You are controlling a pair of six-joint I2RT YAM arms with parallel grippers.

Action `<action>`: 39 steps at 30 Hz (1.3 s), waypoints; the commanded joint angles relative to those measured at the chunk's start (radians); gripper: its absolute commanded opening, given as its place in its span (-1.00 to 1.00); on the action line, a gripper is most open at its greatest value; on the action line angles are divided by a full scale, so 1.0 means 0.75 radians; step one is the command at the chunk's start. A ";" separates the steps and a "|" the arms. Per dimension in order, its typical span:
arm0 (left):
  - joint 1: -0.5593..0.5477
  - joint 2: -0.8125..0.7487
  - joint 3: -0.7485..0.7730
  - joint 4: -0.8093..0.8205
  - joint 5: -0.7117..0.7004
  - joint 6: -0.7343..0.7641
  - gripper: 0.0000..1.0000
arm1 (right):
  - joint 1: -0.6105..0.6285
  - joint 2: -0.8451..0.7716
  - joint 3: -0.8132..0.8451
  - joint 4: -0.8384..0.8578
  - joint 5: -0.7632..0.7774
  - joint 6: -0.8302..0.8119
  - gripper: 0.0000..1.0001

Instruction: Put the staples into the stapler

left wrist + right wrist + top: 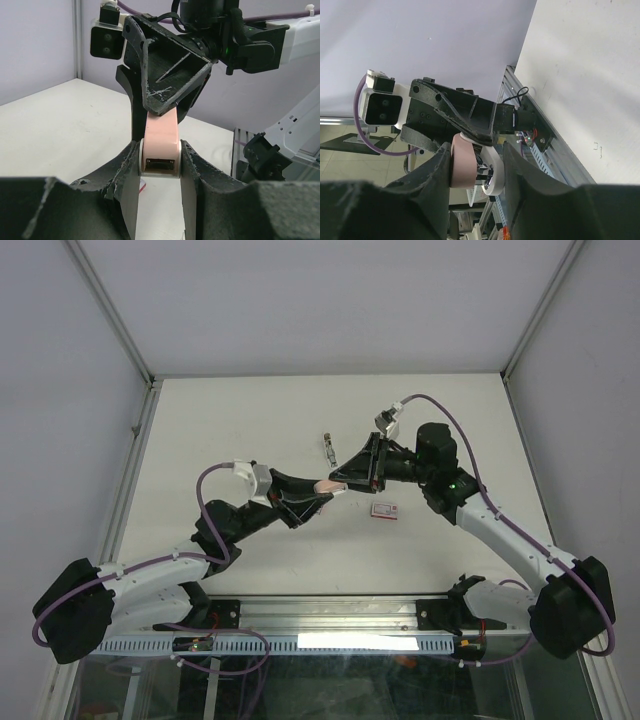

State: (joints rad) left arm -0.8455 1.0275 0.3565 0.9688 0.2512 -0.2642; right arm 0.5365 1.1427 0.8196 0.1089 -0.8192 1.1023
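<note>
The stapler (161, 145) is showing smooth pink plastic, while the black jaws are looking rough and scuffed above the matt desk (250, 410).

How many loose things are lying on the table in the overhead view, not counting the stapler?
3: a small metallic piece toward the far side, mid-table, a red-and-white box nearer the bases, and a reddish thing partly hidden under the left gripper. Tinier bits may be hidden.

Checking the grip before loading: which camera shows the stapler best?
Left wrist. The stapler sits mid-frame, its pink body and end face clear between the left jaws. Right wrist shows it side-on, partly hidden by the right jaws. Top external shows only a small pink sliver.
</note>
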 commanded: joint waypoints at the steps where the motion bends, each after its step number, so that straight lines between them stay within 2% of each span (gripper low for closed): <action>1: -0.012 -0.003 0.036 -0.009 -0.001 0.071 -1.00 | 0.015 -0.018 0.023 0.090 -0.060 0.034 -1.00; 3: -0.014 -0.004 0.044 -0.045 0.002 0.083 -1.00 | 0.015 -0.009 0.029 0.091 -0.072 0.024 -0.99; 4: -0.014 -0.006 0.043 -0.049 0.003 0.083 -1.00 | 0.016 -0.005 0.032 0.090 -0.081 0.023 -0.72; 6: -0.013 -0.007 0.040 -0.054 0.001 0.085 -1.00 | 0.015 -0.007 0.028 0.111 -0.091 0.025 -0.02; 7: -0.012 -0.008 0.038 -0.054 -0.004 0.087 -1.00 | 0.015 -0.010 0.028 0.120 -0.101 0.024 0.26; 8: -0.013 -0.009 0.037 -0.055 -0.010 0.091 -1.00 | 0.016 -0.014 0.031 0.121 -0.107 0.018 0.43; 10: -0.013 -0.010 0.034 -0.053 -0.020 0.095 -1.00 | 0.016 -0.021 0.036 0.118 -0.125 0.013 0.61; 12: -0.012 -0.012 0.029 -0.048 -0.027 0.096 -1.00 | 0.017 -0.022 0.037 0.117 -0.145 0.012 0.69; 16: -0.014 -0.012 0.022 -0.019 -0.036 0.093 -1.00 | 0.017 -0.009 0.034 0.087 -0.172 -0.001 0.72; 18: -0.013 -0.012 0.020 -0.011 -0.041 0.092 -1.00 | 0.020 -0.002 0.031 0.084 -0.188 -0.003 0.50; 20: -0.014 -0.012 0.018 -0.003 -0.045 0.093 -1.00 | 0.020 0.000 0.032 0.083 -0.194 -0.003 -0.54; 21: -0.012 -0.011 0.016 -0.001 -0.046 0.096 -1.00 | 0.019 0.002 0.033 0.075 -0.193 -0.004 -0.95; 22: -0.015 -0.010 0.016 -0.004 -0.046 0.095 -1.00 | 0.020 0.000 0.035 0.064 -0.190 -0.008 -1.00; 30: -0.014 0.008 0.048 -0.083 -0.026 0.112 -1.00 | 0.019 0.001 0.042 0.060 -0.165 -0.026 -1.00; 34: -0.014 0.011 0.091 -0.236 -0.017 0.143 -0.39 | 0.020 0.013 0.098 -0.100 -0.133 -0.145 -1.00; 36: -0.014 0.004 0.100 -0.286 -0.007 0.153 -0.30 | 0.018 0.016 0.106 -0.116 -0.131 -0.165 -1.00; 39: -0.013 -0.010 0.116 -0.364 0.008 0.159 -0.05 | 0.012 0.024 0.129 -0.151 -0.129 -0.198 -1.00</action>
State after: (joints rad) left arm -0.8566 1.0214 0.3943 0.8043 0.2577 -0.1936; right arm 0.5293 1.1610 0.8425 0.0265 -0.8639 1.0023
